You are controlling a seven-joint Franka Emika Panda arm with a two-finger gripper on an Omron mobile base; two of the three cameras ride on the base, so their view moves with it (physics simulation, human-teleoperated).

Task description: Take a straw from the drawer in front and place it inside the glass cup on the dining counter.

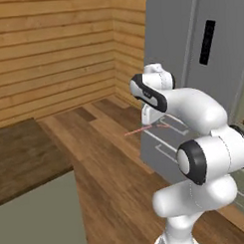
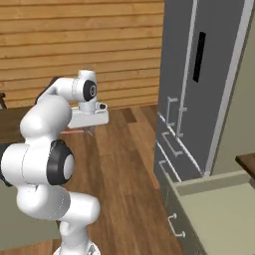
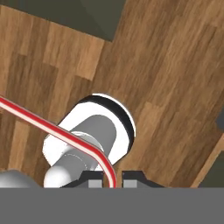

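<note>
Claw clamped on thin bent reddish-pink straw, bottom centre of hand view; straw faint at centre of left base view, tips in view.

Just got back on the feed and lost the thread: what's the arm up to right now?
The gripper has the straw pinched between its fingers, carried in the air above the wooden floor. The straw sticks out sideways from the hand, bent near the grip. The arm is beside the grey fridge. The straw is not yet in any cup.
</note>
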